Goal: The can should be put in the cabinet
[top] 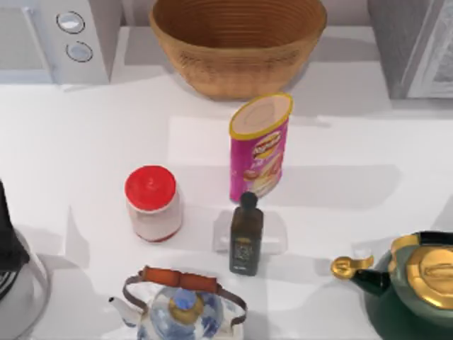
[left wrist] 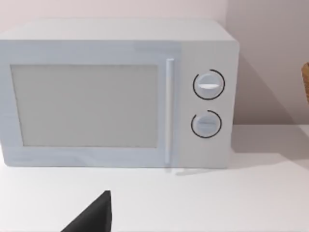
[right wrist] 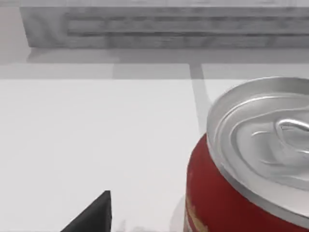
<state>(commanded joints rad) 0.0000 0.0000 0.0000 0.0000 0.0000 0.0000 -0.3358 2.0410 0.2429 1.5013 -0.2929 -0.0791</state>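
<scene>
The can (top: 260,149) stands upright on the white table (top: 354,142), unheld and with nothing gripping it. The cabinet (top: 410,42) sits behind and to the right of the can, well apart from it, only partly in frame. A woven basket (top: 237,46) stands directly behind the can, near it. A white microwave (top: 78,35) with two round knobs is behind and far to the left of the can. A red-lidded white jar (top: 152,204) stands to the left of the can and somewhat in front of it, apart. A small dark bottle (top: 246,235) stands just in front of the can's base; contact cannot be confirmed. Further in front of the can are a blue-and-white teapot (top: 180,308) and, to the right, a green and gold kettle (top: 410,290). The left wrist view faces the microwave front, with a dark wedge of the left gripper (left wrist: 91,217) at the frame edge; whether this tool is spread or closed cannot be told. The right wrist view shows a red drinks tin (right wrist: 251,159) with a silver pull-tab top close by, with a dark wedge of the right gripper (right wrist: 91,217) in frame; its state likewise cannot be told.
</scene>
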